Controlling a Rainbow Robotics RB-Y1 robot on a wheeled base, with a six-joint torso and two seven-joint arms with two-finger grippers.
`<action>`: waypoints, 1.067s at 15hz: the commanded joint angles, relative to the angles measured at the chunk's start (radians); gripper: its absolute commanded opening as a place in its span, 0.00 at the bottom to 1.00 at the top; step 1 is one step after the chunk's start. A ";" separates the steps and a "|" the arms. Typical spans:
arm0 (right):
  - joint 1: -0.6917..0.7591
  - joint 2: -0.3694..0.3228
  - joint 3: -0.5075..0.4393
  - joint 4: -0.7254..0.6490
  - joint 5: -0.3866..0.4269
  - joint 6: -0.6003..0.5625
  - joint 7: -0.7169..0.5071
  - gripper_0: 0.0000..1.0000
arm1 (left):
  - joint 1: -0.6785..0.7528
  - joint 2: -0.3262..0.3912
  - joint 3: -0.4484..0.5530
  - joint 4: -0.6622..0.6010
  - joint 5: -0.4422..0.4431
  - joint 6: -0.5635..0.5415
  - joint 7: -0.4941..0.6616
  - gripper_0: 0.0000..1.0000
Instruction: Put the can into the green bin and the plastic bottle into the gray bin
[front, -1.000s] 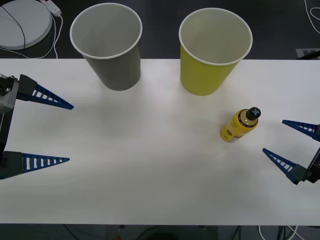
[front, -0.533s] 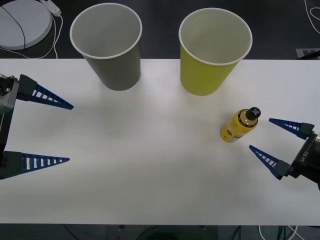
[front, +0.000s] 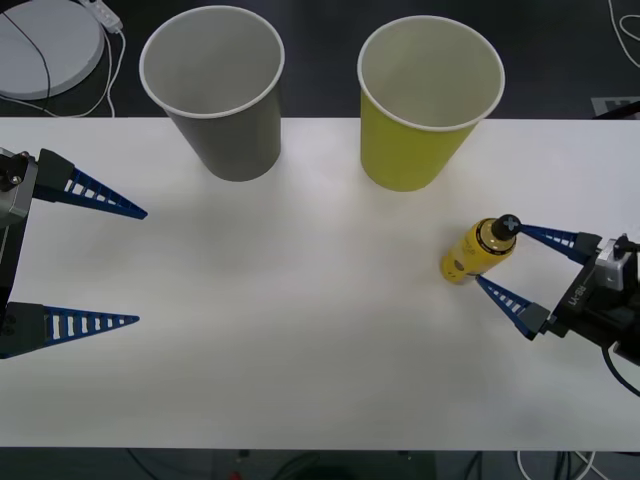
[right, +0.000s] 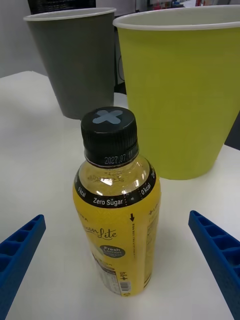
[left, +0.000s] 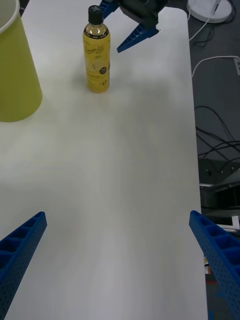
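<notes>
Two bins, front view: the gray bin (front: 213, 90) and the green bin (front: 429, 100) stand upright side by side at the far edge of the white table (front: 300, 330), gray to the robot's left; both show white insides with nothing seen in them.
Bottle, front view: the plastic bottle (front: 477, 251) stands on the table nearer the robot than the green bin and to its right, apart from it.
Right gripper, front view: the right gripper (front: 496, 258) has its blue fingers spread wide on either side of the bottle, one tip at the black cap, the other just beside the body; whether either touches is hard to tell. Its arm is cut off by the right edge.
Left gripper, front view: the left gripper (front: 138, 266) sits at the table's left side, well apart from everything, fingers wide open and holding nothing.
Room, front view: a white round disc (front: 45, 45) with a cable lies on the dark floor beyond the table.
Right wrist view: the bottle fills the middle, its cap marked with a gray cross, label partly readable; both bins rise behind it, their bases partly hidden.
Left wrist view: the bottle and right gripper show far off, the green bin cut off at the edge; cables (left: 215, 130) lie on the floor beside the table.
</notes>
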 joint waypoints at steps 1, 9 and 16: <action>-0.026 0.000 0.028 0.000 0.002 0.028 -0.007 1.00 | 0.000 0.000 0.000 0.000 0.000 0.000 0.000 1.00; -0.085 0.017 0.063 0.000 0.043 0.077 -0.045 1.00 | 0.000 0.000 0.000 0.000 0.000 0.000 0.000 1.00; -0.092 0.017 0.069 0.000 0.049 0.078 -0.060 0.14 | 0.000 0.000 0.000 0.000 0.000 0.000 0.000 1.00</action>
